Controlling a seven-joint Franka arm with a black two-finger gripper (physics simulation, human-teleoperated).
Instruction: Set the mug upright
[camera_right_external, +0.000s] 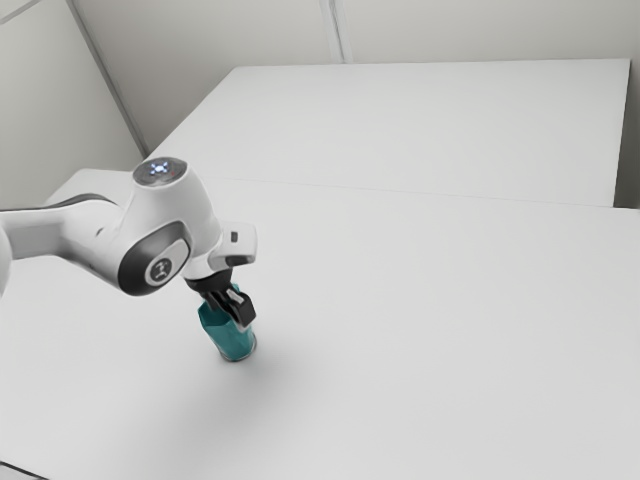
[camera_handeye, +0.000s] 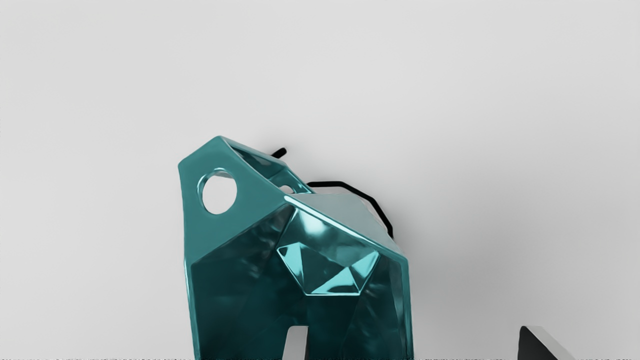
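My gripper (camera_right_external: 241, 312) is at the teal faceted mug (camera_right_external: 232, 341), low over its rim in the exterior view. The mug's base end is against the table and its mouth faces upward, leaning toward the exterior view's left; whether it is truly tilted I cannot tell. In the wrist view, the gripper (camera_handeye: 419, 344) has its fingers wide apart, one over the mouth of the mug (camera_handeye: 235, 235), the other outside beyond its wall. The handle with a round hole points away from the fingers. The fingertips' depth in the mug is unclear.
The white table (camera_right_external: 440, 300) stretches toward the exterior view's right, with another white surface (camera_right_external: 420, 120) behind it. Pale walls stand at the back. A thin black curved line (camera_handeye: 372, 201) runs beside the mug in the wrist view.
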